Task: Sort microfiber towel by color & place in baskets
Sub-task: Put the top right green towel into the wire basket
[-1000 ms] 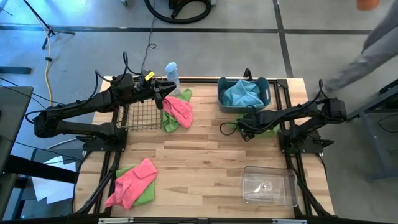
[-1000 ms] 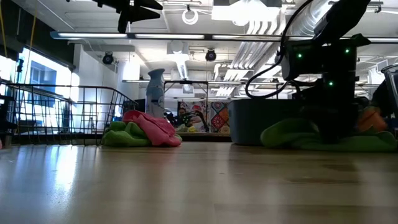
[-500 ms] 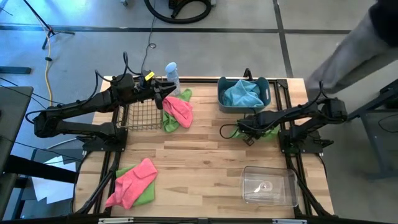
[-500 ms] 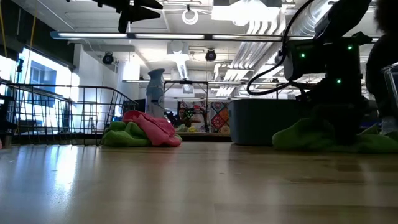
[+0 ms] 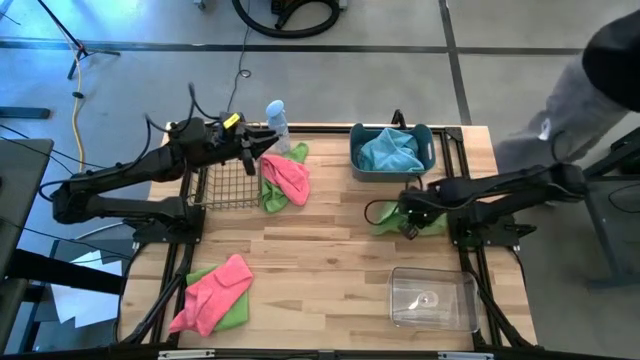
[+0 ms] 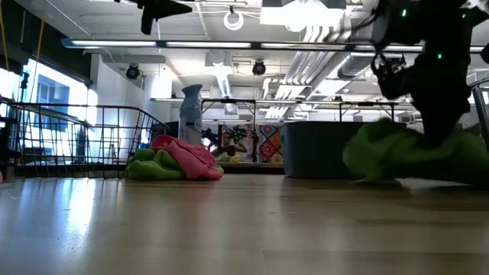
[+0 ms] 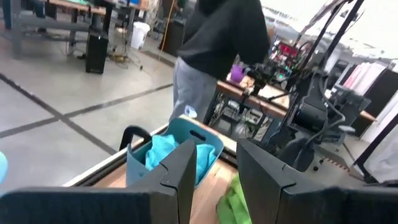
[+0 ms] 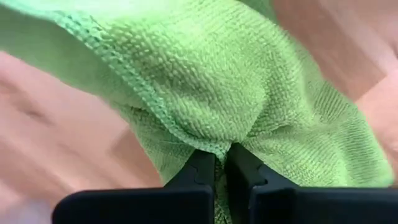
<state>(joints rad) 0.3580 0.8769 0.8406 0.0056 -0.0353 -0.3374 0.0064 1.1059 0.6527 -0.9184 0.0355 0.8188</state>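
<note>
My right gripper (image 5: 405,221) is shut on a lime green microfiber towel (image 5: 386,214) in front of the grey-blue tub (image 5: 428,160), which holds a teal towel (image 5: 389,150). The left gripper (image 5: 262,150) hovers open and level over the right end of the black wire basket (image 5: 222,180); a gap shows between its fingers (image 7: 214,177). A pink towel on a green one (image 5: 284,178) lies heaped beside that basket. Another pink-and-green pair (image 5: 214,294) lies at the near left. The clear box (image 5: 432,298) stands at the near right. My right gripper pinches a gathered fold in the green towel's middle (image 8: 219,142) between its two fingertips, several layers bunched together. The fingers come from above, pointing steeply down. The cloth is drawn up into a peak (image 6: 397,149), its lower edges at the table top.
A white-and-blue spray bottle (image 5: 276,120) stands at the far edge beside the left gripper. A person in grey (image 5: 590,90) stands past the table's right side. Bare wood lies in the table's middle (image 5: 320,250).
My right gripper has risen and drawn back toward the table's right and near side with the green towel, tipping more steeply down. The towel's middle has been pulled up into a bunch and it has slid along with the gripper. The person at the right has moved.
</note>
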